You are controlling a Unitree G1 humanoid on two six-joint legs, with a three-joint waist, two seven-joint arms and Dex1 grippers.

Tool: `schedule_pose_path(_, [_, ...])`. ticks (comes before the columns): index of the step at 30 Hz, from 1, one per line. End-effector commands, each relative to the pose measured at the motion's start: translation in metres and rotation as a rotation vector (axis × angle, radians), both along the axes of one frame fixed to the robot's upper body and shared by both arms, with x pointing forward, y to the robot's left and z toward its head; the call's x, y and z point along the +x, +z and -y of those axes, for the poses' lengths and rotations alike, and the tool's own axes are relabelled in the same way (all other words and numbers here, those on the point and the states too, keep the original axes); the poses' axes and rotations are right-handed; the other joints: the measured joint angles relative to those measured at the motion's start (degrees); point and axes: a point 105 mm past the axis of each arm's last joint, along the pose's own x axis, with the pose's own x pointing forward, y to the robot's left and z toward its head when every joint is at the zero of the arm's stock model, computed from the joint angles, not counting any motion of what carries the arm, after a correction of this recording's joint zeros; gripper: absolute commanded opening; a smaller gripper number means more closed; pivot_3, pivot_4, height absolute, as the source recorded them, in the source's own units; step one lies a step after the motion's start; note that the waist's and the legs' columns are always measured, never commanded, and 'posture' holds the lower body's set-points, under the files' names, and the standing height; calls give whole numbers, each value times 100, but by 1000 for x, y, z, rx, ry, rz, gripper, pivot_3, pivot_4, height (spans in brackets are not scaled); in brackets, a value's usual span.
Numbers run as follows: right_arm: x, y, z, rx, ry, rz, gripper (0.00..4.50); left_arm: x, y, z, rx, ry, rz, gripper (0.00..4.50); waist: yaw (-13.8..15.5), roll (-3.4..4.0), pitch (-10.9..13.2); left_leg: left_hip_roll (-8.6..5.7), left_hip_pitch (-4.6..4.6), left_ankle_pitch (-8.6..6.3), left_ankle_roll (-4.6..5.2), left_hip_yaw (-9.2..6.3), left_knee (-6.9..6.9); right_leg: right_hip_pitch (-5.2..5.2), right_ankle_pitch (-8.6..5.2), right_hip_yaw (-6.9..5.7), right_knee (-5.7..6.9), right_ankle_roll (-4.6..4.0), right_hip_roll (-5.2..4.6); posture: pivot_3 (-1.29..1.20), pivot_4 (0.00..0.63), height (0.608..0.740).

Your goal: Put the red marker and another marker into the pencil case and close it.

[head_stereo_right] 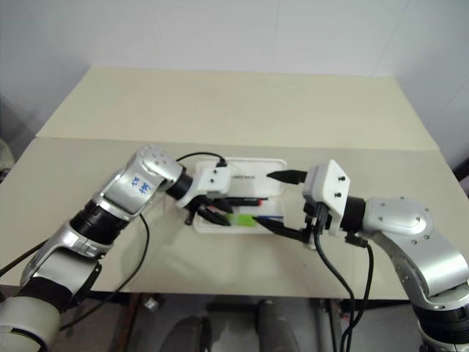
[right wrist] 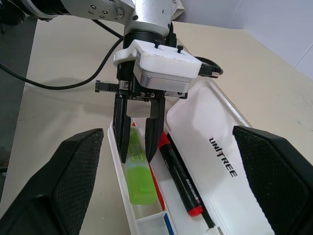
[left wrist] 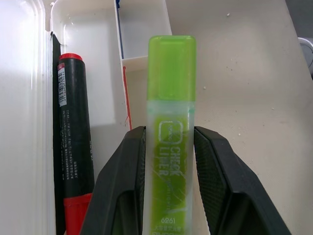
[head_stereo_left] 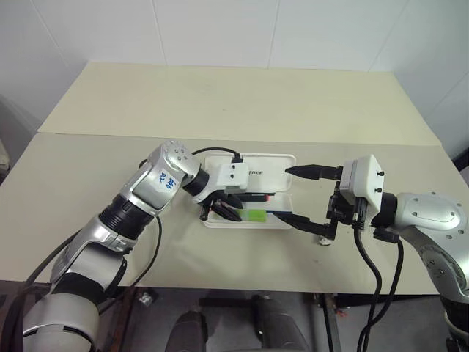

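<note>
While the right gripper (head_stereo_left: 302,196) gapes, the left gripper (right wrist: 139,147) clamps the green highlighter (right wrist: 137,172) inside the pencil case (right wrist: 222,161)

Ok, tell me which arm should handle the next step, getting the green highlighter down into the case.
Left. The left gripper is already shut on the green highlighter, holding it over the open pencil case beside the red marker. The right gripper stands open at the case's end, holding nothing.

Open white pencil case (right wrist: 230,161), red marker (right wrist: 178,171) and green highlighter (right wrist: 137,178) lying inside.
</note>
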Motion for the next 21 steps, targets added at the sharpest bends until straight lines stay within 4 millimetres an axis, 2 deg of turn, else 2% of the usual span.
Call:
schedule_pose_path(1, [-6,10,-3,4,13,62,4500,3,-1,-3,6,8,23,1135,1,0,0,0,0,0,0,0,0,0,0,0,0,0,0,0,150,740])
schedule_pose_path(3, [-6,10,-3,4,13,62,4500,4,-2,-3,12,9,29,1135,2,0,0,0,0,0,0,0,1,0,0,0,0,0,0,0,150,740])
schedule_pose_path(11, [-5,11,-2,9,4,63,4500,5,10,10,-55,-14,44,3659,11,0,0,0,-2,0,0,0,0,0,0,0,-3,1,-1,0,150,740])
schedule_pose_path(20, [2,9,3,15,-50,36,4500,-6,22,12,-87,-79,56,3659,2,0,0,0,-1,0,0,0,-2,0,1,0,-2,1,0,0,150,740])
schedule_pose_path(21, [5,6,7,-5,-83,18,4500,-5,25,8,-97,-85,74,3821,3,0,0,0,-1,0,0,0,-1,0,1,0,-3,1,-1,0,150,740])
